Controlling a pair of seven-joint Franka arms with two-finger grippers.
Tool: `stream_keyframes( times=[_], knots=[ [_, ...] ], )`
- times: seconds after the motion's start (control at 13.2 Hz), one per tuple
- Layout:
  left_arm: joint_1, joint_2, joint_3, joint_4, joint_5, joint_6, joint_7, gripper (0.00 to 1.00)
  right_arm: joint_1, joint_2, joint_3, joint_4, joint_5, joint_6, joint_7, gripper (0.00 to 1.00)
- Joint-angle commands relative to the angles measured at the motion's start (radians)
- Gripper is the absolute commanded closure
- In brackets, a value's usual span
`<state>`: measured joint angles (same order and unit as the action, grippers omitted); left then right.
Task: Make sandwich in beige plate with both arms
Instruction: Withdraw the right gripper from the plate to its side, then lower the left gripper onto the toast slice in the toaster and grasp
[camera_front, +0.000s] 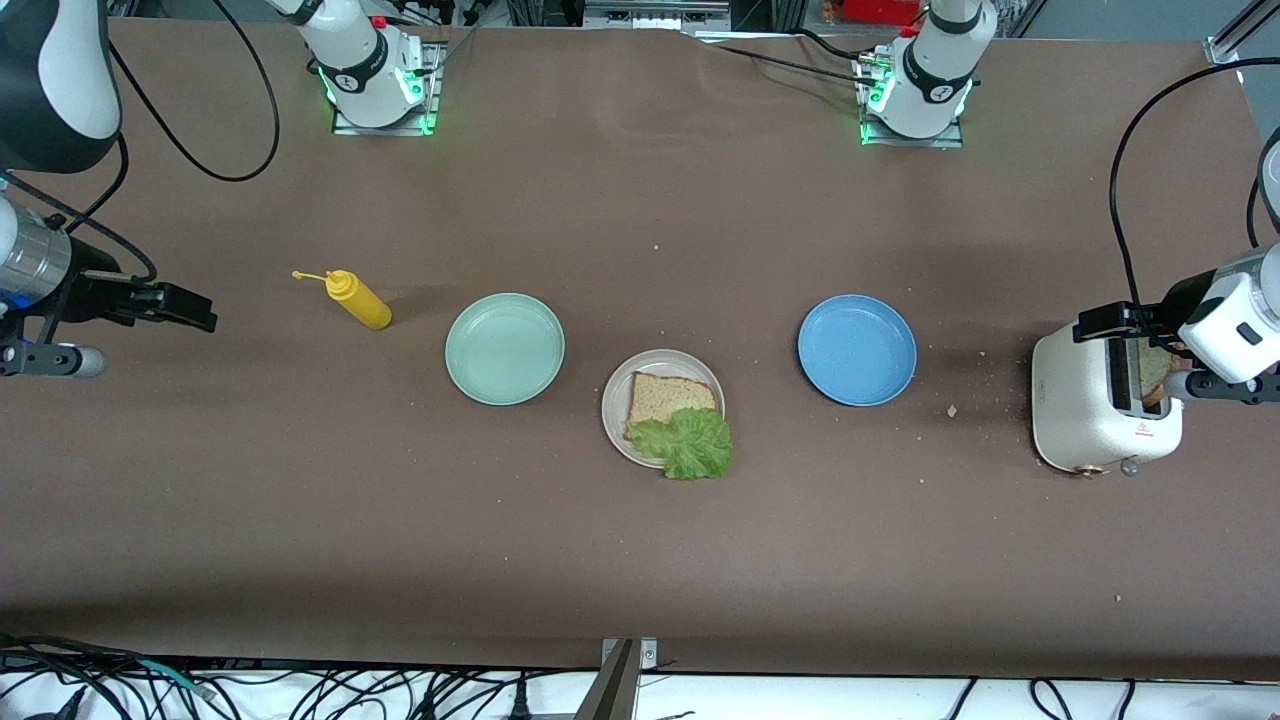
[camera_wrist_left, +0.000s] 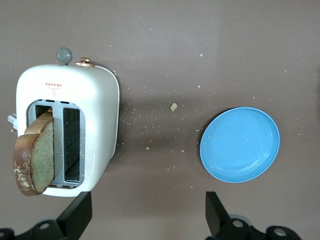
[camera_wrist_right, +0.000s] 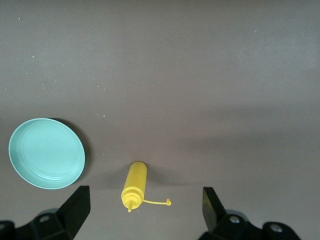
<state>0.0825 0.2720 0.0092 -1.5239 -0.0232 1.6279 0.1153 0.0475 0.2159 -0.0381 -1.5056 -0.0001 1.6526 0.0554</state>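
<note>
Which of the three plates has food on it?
The beige plate, the one nearest the front camera, holds a bread slice and lettuce. The mint green plate and blue plate hold nothing.

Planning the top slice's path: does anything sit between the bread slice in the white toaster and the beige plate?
Only the round blue plate lies between the white toaster and the round beige plate; it is low, so carrying the brown bread slice over looks feasible.

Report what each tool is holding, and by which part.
Nothing is held. The left tool is open over the toaster, clear of its bread; the right tool is open above the mustard bottle.
</note>
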Motion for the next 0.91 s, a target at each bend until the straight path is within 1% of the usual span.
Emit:
stream_keyframes(
  times=[0.0,0.83],
  knots=[
    [0.005,-0.02,-0.011,-0.015,0.031,-0.01,-0.016,0.0,-0.021,-0.056,0.026,-0.062,-0.024,0.026,-0.038,0.0],
    [0.005,-0.02,-0.011,-0.013,0.031,-0.01,-0.016,0.0,-0.014,-0.052,0.02,-0.051,-0.02,0.007,-0.046,0.0]
  ],
)
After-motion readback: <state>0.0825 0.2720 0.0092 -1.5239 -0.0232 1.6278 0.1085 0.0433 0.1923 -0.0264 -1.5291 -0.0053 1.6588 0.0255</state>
